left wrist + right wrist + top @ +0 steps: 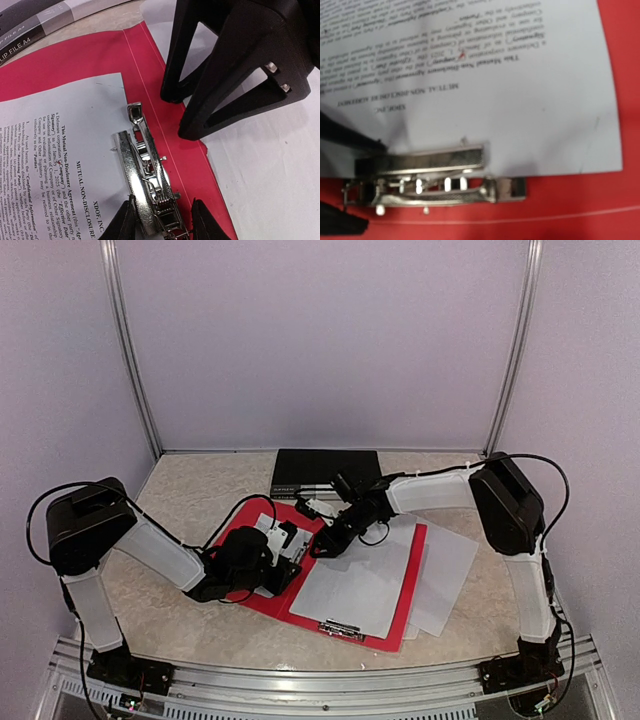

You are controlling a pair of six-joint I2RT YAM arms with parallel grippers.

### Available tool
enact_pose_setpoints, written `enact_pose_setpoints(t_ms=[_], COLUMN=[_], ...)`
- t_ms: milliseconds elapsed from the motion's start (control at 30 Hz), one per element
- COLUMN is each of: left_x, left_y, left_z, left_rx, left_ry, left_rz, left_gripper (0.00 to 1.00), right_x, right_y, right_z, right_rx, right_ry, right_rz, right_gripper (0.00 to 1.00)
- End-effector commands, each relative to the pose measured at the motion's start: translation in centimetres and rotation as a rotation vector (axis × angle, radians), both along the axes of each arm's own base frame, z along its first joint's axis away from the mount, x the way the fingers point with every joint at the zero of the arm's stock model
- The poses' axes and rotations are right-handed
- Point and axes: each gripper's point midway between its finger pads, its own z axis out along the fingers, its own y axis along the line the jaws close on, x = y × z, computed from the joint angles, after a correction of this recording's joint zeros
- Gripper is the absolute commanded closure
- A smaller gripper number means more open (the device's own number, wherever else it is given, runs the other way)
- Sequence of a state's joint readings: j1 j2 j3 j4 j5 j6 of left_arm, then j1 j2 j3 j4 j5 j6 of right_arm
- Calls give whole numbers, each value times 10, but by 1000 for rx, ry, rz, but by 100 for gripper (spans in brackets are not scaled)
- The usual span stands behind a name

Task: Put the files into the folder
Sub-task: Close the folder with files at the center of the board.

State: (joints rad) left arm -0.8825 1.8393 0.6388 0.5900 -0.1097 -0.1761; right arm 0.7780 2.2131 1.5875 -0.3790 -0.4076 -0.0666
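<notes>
An open red folder (258, 602) lies on the table. A printed sheet (60, 150) (470, 75), one of the files, rests on its left half with its top edge under the metal clip (147, 170) (435, 175). My left gripper (283, 552) (165, 226) straddles the clip's near end, with its fingers closed against it. My right gripper (328, 542) (182, 115) stands just beyond the clip, fingertips apart on the folder, holding nothing. Blank white sheets (365, 585) (270, 165) cover the folder's right half.
More white sheets (450, 570) stick out past the folder's right edge onto the table. A second metal clip (340, 628) sits at the folder's near edge. A black box of clip files (325, 472) (30, 25) lies by the back wall.
</notes>
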Motion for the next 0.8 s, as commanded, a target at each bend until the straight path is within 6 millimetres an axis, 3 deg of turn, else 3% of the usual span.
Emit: enact_pose_setpoints(t_ms=[0, 200, 467, 633, 767], left_x=[-8, 3, 11, 11, 11], left_y=[26, 26, 0, -7, -3], left_z=[-31, -18, 3, 15, 37], left_rx=[106, 107, 134, 152, 147], left_ry=[98, 85, 36, 16, -1], left_rz=[57, 118, 150, 182, 214], left_gripper=[68, 65, 53, 42, 35], right_x=[11, 15, 2, -4, -2], right_y=[-5, -10, -34, -65, -111], right_z=[24, 76, 127, 136, 115], right_rx=[56, 183, 238, 204, 67], right_ry=[-13, -98, -160, -182, -182], right_rz=[-38, -62, -134, -265, -476], right_gripper=[60, 53, 52, 51, 51])
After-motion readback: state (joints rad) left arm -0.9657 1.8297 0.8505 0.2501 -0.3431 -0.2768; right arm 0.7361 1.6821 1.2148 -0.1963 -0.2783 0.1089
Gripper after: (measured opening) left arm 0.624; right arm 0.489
